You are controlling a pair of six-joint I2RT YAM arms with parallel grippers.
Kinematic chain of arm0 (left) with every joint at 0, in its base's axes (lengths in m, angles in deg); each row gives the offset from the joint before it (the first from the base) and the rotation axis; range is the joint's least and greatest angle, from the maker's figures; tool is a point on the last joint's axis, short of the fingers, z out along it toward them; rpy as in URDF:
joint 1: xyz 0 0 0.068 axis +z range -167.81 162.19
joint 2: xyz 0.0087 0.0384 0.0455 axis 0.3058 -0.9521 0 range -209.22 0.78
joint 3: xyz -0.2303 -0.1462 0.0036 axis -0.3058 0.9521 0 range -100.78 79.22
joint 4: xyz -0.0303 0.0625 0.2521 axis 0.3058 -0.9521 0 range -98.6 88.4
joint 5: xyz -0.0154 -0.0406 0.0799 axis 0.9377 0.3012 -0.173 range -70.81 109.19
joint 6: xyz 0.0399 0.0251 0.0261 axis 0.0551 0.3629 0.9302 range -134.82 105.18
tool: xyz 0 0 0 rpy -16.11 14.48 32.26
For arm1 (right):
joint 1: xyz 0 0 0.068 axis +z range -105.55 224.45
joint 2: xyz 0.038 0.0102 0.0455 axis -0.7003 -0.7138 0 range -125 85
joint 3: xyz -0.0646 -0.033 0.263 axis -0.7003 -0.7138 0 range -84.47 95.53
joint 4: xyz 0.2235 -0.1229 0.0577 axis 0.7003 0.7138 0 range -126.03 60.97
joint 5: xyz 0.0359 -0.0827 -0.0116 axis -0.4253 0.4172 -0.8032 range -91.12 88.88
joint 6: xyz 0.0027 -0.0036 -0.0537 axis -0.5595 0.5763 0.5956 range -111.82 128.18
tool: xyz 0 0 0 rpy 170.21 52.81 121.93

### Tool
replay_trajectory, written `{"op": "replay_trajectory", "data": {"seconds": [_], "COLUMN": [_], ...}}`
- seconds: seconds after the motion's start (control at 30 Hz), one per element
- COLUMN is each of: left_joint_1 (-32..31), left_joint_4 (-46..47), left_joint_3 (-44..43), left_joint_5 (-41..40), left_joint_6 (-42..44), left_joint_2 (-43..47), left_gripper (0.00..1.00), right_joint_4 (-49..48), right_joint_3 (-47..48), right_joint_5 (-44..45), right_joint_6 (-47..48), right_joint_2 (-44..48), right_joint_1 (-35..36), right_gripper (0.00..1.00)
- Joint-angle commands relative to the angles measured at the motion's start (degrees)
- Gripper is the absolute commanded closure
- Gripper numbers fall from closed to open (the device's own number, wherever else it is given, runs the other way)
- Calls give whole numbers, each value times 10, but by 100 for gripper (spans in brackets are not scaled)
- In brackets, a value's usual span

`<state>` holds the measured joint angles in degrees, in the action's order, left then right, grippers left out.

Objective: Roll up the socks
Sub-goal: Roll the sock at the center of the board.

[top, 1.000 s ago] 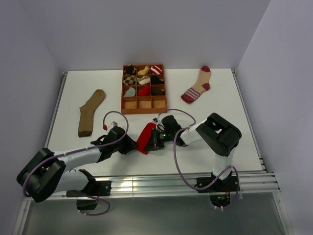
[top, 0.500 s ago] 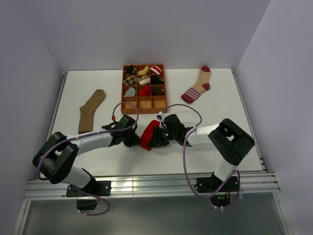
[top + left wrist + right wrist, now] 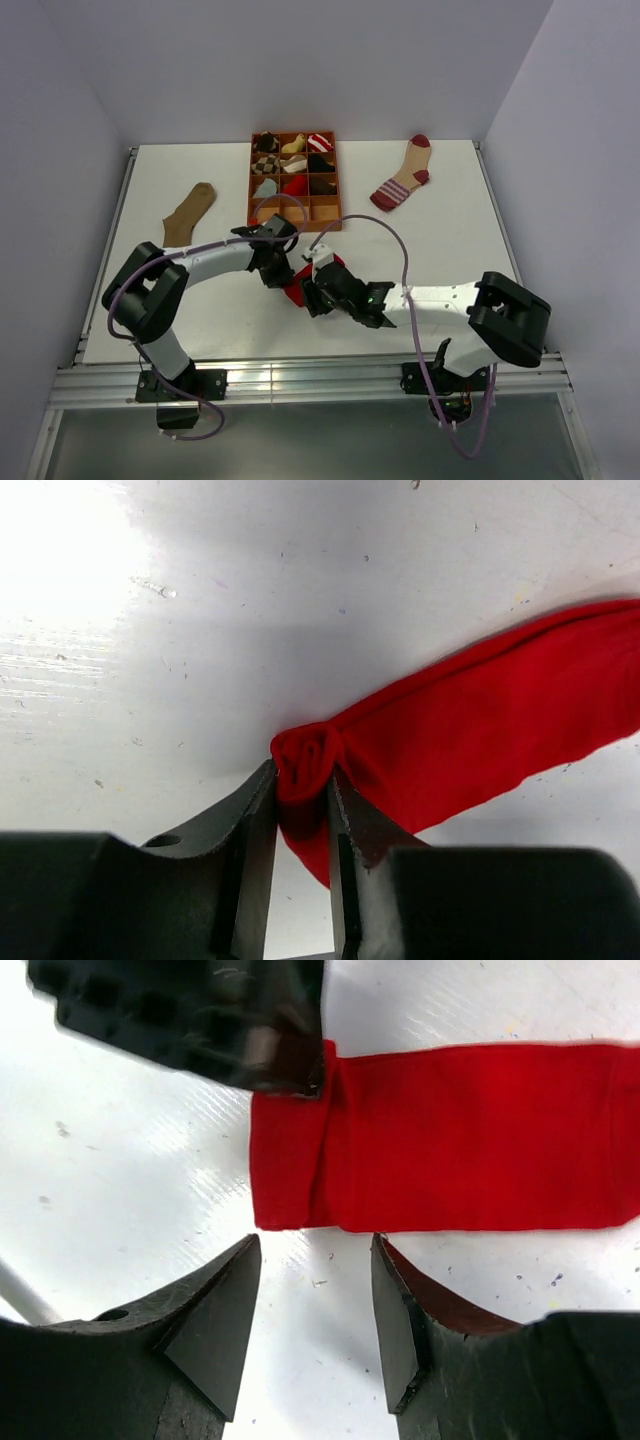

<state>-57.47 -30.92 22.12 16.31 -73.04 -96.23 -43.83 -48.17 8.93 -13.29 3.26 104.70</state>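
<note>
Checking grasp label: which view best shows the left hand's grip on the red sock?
Left wrist: the left hand grips the red sock by its bunched end. Right wrist shows only the hand's tip at the sock's corner; top external, a red sliver.

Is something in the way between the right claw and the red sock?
No, nothing visible. The open right gripper hovers beside the red sock, with only bare table between them. The left gripper pinches its bunched end, off to one side.

White shells and chunky black joints on the left arm [image 3: 215, 262] and right arm [image 3: 440, 298], each trailing a purple cable [image 3: 395, 235]; left end effector [image 3: 302, 802] and right end effector [image 3: 315, 1295] matte black.
</note>
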Motion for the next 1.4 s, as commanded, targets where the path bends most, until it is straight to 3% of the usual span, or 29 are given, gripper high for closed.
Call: {"op": "replay_trajectory", "data": {"seconds": [0.0, 0.5, 0.8, 0.83, 0.93, 0.97, 1.23, 1.37], "left_joint_1": [1, -1, -2, -2, -2, -1, 31, 44], "left_joint_4": [-53, -64, -63, -58, -47, -45, 18, 76], "left_joint_3": [-20, -45, -48, -47, -38, -35, 6, 72], "left_joint_5": [-13, -6, -4, -3, -6, -14, -42, -46], "left_joint_6": [47, 57, 53, 52, 43, 41, -17, -46], "left_joint_2": [-34, -48, -47, -44, -28, -15, 117, 203], "left_gripper": [71, 71, 71, 69, 60, 57, 29, 25], "right_joint_4": [15, 23, 10, 7, -1, -3, -56, -116], "right_joint_3": [50, 133, 119, 114, 99, 94, 7, -53], "right_joint_5": [102, 169, 202, 198, 193, 190, 90, -2], "right_joint_6": [60, 95, 71, 65, 43, 38, -42, -82], "right_joint_2": [-23, -129, -184, -181, -175, -172, -118, -85], "right_joint_1": [39, 106, 122, 122, 122, 121, 77, 25], "right_gripper": [44, 44, 58, 75, 97, 100, 100, 100]}}
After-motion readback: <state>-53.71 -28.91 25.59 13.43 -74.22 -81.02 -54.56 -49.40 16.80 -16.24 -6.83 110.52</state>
